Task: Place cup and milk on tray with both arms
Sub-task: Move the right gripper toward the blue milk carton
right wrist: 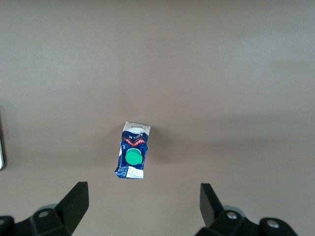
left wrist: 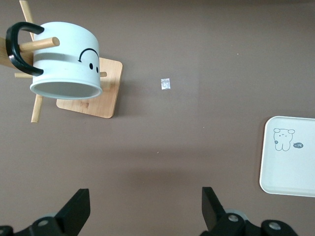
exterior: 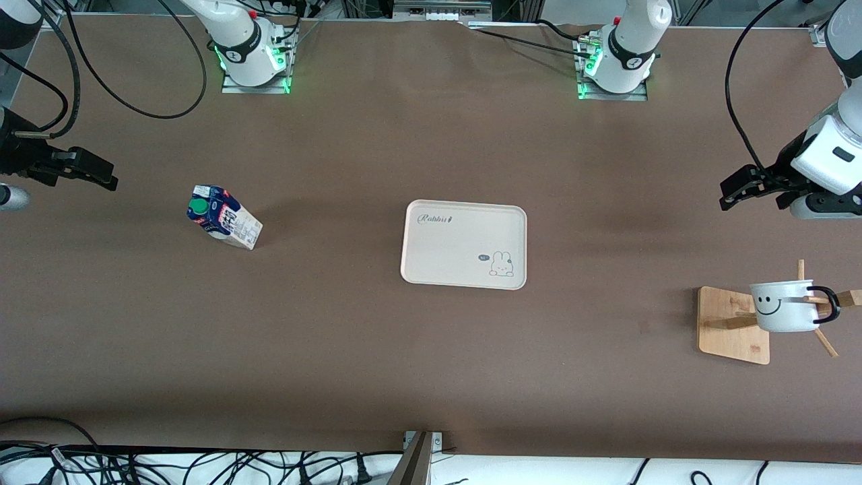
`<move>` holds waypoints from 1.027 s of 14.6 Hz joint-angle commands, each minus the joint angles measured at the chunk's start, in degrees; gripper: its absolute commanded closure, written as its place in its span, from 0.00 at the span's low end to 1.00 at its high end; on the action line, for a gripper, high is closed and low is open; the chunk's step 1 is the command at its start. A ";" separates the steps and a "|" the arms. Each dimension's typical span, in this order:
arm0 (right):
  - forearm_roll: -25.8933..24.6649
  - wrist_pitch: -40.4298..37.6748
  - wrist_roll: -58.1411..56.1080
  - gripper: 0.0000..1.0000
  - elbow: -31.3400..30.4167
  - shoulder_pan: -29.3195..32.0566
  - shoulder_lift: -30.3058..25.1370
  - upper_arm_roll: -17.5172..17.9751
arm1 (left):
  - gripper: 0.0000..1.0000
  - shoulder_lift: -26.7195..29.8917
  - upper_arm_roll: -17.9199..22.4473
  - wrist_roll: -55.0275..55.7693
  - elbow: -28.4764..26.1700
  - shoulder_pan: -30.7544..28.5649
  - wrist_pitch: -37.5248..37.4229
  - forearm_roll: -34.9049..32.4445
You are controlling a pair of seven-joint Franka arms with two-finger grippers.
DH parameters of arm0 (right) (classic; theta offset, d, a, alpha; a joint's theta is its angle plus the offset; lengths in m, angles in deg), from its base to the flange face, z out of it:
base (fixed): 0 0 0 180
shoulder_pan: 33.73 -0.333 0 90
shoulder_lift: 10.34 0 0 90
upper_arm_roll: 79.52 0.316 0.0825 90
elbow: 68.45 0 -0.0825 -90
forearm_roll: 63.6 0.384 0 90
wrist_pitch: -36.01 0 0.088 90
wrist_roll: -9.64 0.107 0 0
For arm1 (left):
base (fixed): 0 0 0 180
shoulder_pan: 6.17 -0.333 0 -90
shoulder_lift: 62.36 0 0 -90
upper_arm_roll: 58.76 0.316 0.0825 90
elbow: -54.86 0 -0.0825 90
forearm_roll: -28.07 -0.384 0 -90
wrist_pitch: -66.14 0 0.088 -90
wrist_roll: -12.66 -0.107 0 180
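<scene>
We see the tray (exterior: 463, 244) mid-table, between both raised arms. Our left gripper (exterior: 752, 189), fingers spread, hangs above the racked cup (exterior: 784, 305); our right gripper (exterior: 87, 172), equally spread and empty, hangs above the standing milk (exterior: 223, 217).

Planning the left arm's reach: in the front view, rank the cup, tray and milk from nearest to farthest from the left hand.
From the open left hand:
1. Cup, hung on the wooden rack at the left arm's end.
2. Tray, mid-table.
3. Milk, toward the right arm's end.
</scene>
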 commanded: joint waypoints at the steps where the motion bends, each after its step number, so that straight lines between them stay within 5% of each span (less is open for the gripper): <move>1: -0.43 -1.03 0.73 0.00 1.30 -0.13 0.43 0.12 | 0.00 -0.88 -0.13 0.39 1.95 -0.06 -1.39 0.53; 15: -0.60 -1.47 0.91 0.00 1.21 -0.05 1.39 0.03 | 0.00 -1.05 -0.13 0.39 1.95 -0.15 -1.38 0.53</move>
